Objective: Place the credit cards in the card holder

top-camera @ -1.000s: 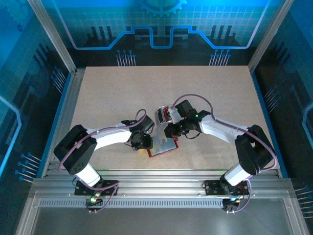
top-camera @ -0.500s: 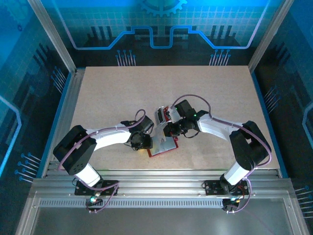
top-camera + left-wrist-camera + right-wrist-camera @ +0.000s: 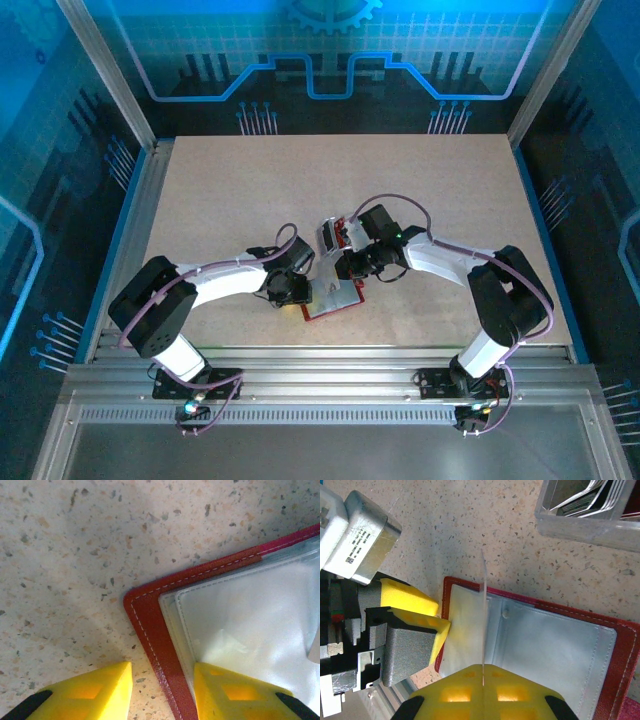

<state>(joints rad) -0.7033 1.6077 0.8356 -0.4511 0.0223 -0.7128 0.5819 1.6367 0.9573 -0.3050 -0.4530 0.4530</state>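
My right gripper (image 3: 483,674) is clamped on one credit card (image 3: 483,605), held on edge above the open card holder (image 3: 545,640). In the last second this arm shifted only a little, so I judge the card is not yet inserted. The fingers of my left gripper (image 3: 161,679) stand apart, astride the holder's corner. Beyond the fingers are the speckled table (image 3: 250,190) and the holder's clear sleeve.

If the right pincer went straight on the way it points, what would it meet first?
Likely the card holder's clear sleeve near its red edge, the held card touching first; depth is unclear.
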